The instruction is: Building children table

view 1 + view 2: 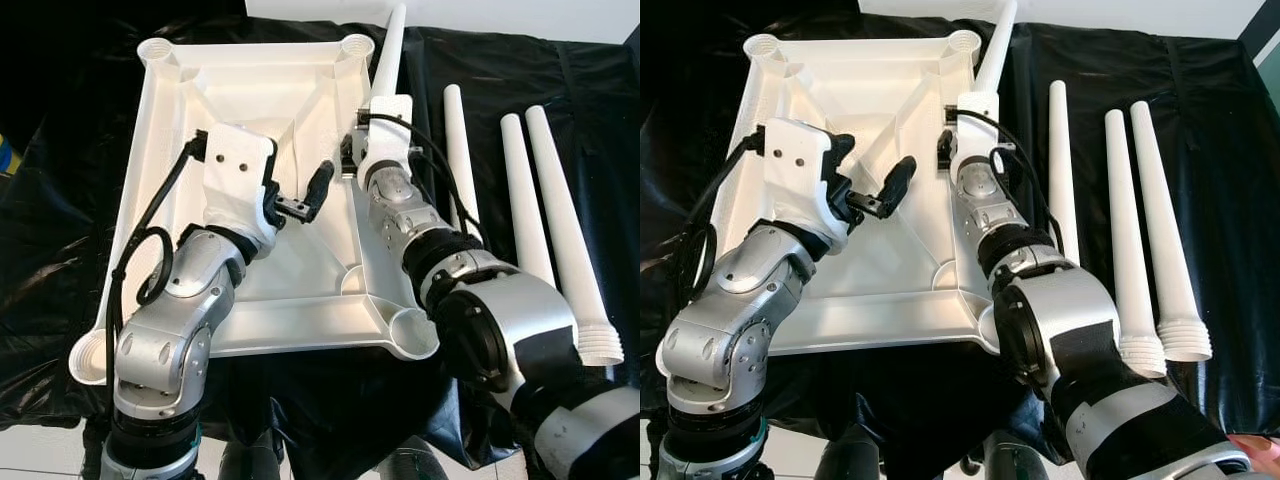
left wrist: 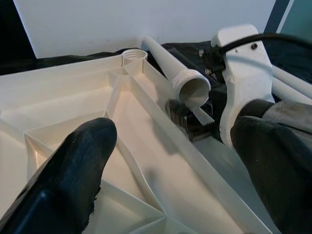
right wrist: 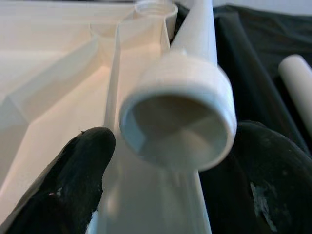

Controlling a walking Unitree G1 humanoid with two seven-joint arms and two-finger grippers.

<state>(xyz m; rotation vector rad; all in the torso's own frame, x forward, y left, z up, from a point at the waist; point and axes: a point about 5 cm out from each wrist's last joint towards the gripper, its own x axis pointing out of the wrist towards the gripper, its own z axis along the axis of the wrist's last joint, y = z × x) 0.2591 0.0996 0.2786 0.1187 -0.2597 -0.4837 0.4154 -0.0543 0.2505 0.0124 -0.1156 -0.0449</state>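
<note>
A white plastic table top (image 1: pixel 250 90) lies upside down on black cloth, with a round socket at each corner. My right gripper (image 3: pixel 170 165) is open at the threaded end of a white table leg (image 3: pixel 180 122). That leg (image 1: pixel 390 50) runs along the top's right rim and points past the far right socket (image 1: pixel 357 45). My left gripper (image 1: pixel 300 195) hovers open over the middle of the table top, holding nothing. In the left wrist view that leg's open end (image 2: pixel 191 88) sits just above the right rim.
Three more white legs (image 1: pixel 458 150) (image 1: pixel 525 200) (image 1: pixel 565 230) lie side by side on the black cloth (image 1: pixel 480 60) right of the table top. The near right socket (image 1: pixel 412 332) sits beside my right forearm. A white wall edges the far side.
</note>
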